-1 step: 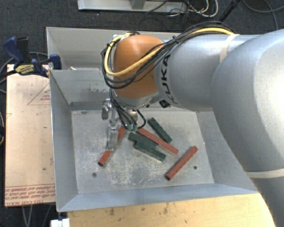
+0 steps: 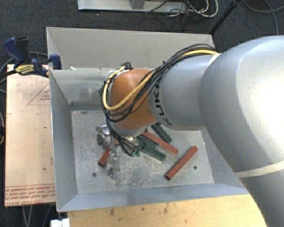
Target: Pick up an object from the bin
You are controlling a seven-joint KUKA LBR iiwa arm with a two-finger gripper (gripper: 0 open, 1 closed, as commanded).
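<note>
Where the jaws hang low over the bin (image 2: 61,141) floor, at about 8 o'clock from its middle, a short red piece (image 2: 103,158) lies tilted just beside them at their 9 o'clock. Whether they touch it, or stand open or closed, I cannot tell. At 3 o'clock from the jaws, dark green pieces (image 2: 154,149) and a red-brown strip (image 2: 163,145) lie heaped under the arm (image 2: 189,98). Beyond these, a red stick (image 2: 181,162) lies apart, slanted.
</note>
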